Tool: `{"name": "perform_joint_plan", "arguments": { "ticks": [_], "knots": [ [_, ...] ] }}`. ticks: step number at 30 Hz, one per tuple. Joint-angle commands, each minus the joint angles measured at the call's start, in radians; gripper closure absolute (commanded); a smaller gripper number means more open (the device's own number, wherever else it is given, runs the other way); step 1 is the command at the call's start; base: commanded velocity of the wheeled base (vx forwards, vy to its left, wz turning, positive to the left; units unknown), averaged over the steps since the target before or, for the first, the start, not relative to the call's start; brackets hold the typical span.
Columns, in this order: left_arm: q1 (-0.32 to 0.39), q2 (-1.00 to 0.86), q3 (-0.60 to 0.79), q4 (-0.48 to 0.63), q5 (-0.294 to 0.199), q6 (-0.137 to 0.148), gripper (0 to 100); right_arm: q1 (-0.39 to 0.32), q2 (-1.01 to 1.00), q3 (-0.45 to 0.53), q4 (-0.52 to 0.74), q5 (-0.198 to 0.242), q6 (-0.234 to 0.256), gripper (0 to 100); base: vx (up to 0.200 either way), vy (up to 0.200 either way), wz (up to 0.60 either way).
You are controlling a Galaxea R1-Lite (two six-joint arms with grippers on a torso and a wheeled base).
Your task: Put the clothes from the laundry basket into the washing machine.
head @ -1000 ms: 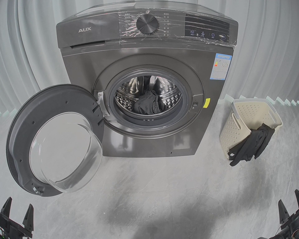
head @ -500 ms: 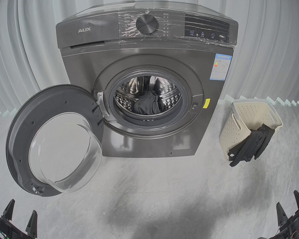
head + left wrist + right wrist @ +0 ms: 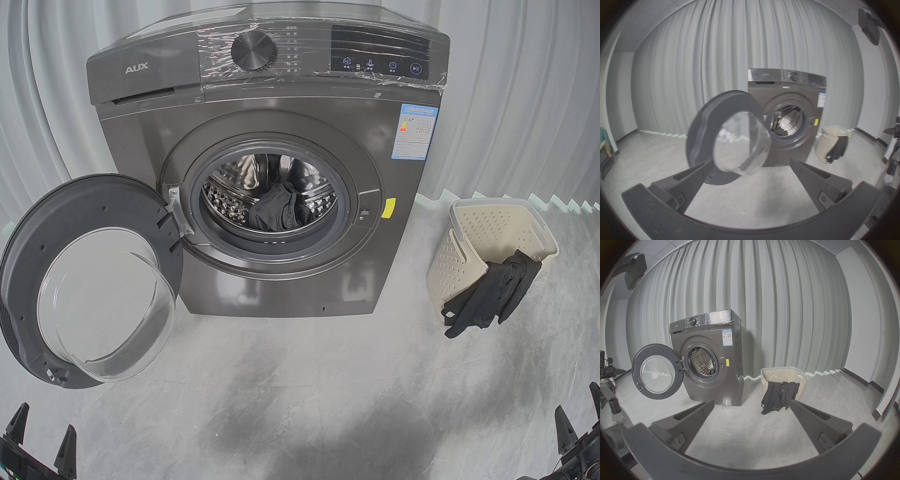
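Head camera has swung right, toward the laundry basket (image 3: 465,215) — black garment (image 3: 487,294) draped over its rim, likely the next pick. Left gripper (image 3: 45,425) and right gripper (image 3: 578,406) spread, empty — ready.

Black garment (image 3: 484,300) over basket (image 3: 449,269) rim, second garment (image 3: 278,208) inside washer (image 3: 275,294)

Washing machine (image 3: 262,294): satin metallic shell.
Drum (image 3: 225,200): shiny perforated steel.
Door (image 3: 87,206): matt plastic ring, clear glossy bowl.
Laundry basket (image 3: 453,269): perforated plastic.
Clothes (image 3: 487,297): matt black cloth.
Floor (image 3: 312,387): smooth, faintly glossy.
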Motion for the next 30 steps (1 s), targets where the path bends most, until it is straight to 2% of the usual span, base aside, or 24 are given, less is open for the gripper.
{"name": "perform_joint_plan", "arguments": {
  "ticks": [1,4,5,6,7,10,13,16,25,28,30],
  "knots": [
    [-0.002,-0.011,-0.009,0.001,-0.139,-0.032,0,0.0,-0.01,0.016,0.0,0.001,-0.001,0,0.0,0.0,0.0],
    [-0.002,-0.011,-0.009,0.001,-0.133,-0.023,0,0.0,-0.01,0.016,0.0,0.001,-0.001,0,0.0,0.0,0.0],
    [-0.001,-0.011,0.003,-0.004,-0.09,0.002,0,0.0,-0.01,0.016,0.0,0.001,-0.001,0,0.0,0.0,0.0],
    [0.001,-0.011,0.025,-0.015,-0.045,0.002,0,0.0,-0.01,0.016,0.0,0.001,-0.001,0,0.0,0.0,0.0],
    [-0.001,-0.011,0.031,-0.013,-0.024,-0.001,0,0.0,-0.01,0.016,0.0,0.001,-0.001,0,0.0,0.0,0.0],
    [-0.001,-0.011,0.031,-0.015,-0.028,-0.005,0,0.0,-0.01,0.016,0.0,0.001,-0.001,0,0.0,0.0,0.0],
    [-0.002,-0.011,0.031,-0.015,-0.035,0.008,0,0.0,-0.01,0.016,0.0,0.001,0.001,0,0.0,0.0,0.0],
    [-0.002,-0.011,0.031,-0.015,-0.033,0.002,0,0.0,-0.01,0.016,0.0,0.001,0.001,0,0.0,0.0,0.0],
    [-0.002,-0.01,0.029,-0.015,-0.035,-0.008,0,0.0,-0.01,0.016,0.0,0.0,0.001,0,0.0,-0.2,0.0],
    [-0.002,-0.01,0.029,-0.013,-0.033,-0.023,0,0.0,-0.01,0.016,0.0,0.0,0.001,0,0.0,-0.2,0.0],
    [-0.002,-0.01,0.029,-0.015,-0.035,-0.02,0,0.0,-0.01,0.016,0.0,0.0,0.001,0,0.0,-0.2,0.0]
  ]
}}
